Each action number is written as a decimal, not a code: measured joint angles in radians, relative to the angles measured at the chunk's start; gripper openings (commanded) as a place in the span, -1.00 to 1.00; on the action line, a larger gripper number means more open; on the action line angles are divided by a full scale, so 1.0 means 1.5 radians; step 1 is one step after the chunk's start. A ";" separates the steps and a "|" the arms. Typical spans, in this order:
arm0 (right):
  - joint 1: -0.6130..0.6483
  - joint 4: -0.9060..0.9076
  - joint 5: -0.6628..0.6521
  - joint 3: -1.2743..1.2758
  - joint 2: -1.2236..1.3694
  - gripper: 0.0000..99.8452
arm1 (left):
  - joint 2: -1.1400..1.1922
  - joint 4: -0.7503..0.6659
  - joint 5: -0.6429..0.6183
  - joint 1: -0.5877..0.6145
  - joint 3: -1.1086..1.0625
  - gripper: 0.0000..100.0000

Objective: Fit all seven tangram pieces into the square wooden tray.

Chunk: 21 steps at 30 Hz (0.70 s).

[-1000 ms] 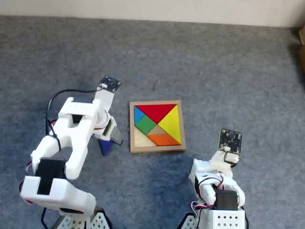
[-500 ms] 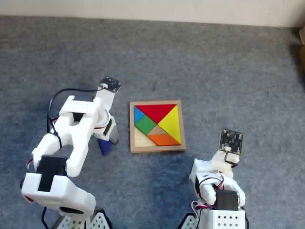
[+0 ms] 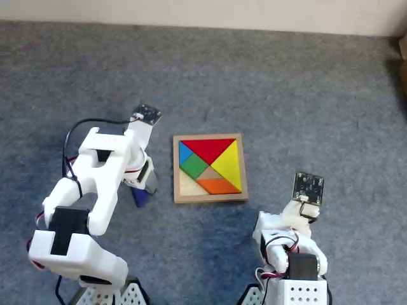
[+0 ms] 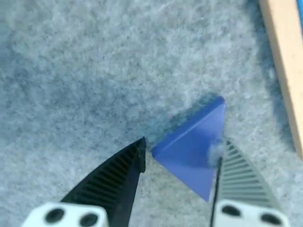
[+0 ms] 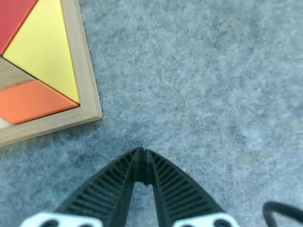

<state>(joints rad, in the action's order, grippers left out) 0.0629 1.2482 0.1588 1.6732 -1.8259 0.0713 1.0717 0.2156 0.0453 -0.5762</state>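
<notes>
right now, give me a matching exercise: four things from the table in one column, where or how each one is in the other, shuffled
Things:
1. blue triangle
2. red triangle
3. orange piece
4. right pincer

Places or states:
a. shut, over bare carpet
b. in the tray, along the edge far from the arms
c. on the carpet, between the fingers of the left pincer
d. in the tray, along the edge near the arms

Pairs: 1-c, 2-b, 3-d, 4-a

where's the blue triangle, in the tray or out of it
Out. The blue triangle lies on the grey carpet beside the tray, between the fingers of the left gripper, which stand apart around it.
</notes>
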 measured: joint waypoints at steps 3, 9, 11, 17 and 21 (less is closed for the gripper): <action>0.000 0.000 0.000 0.000 0.000 -0.97 | 0.000 0.001 0.000 -0.002 0.000 -0.61; 0.000 0.000 0.000 0.000 0.000 -0.97 | 0.000 0.001 0.000 -0.009 0.000 -0.64; 0.000 0.000 0.000 0.000 0.000 -0.97 | 0.000 0.001 0.000 -0.010 0.000 -0.72; 0.000 0.000 0.000 0.000 0.000 -0.97 | 0.000 0.002 0.000 -0.011 0.000 -0.79; 0.000 0.000 0.000 0.000 0.000 -0.97 | 0.000 0.006 0.000 -0.011 0.000 -0.79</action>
<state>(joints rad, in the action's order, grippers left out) 0.0629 1.2482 0.1588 1.6732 -1.8259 0.0713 1.0810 0.2156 0.0284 -0.5762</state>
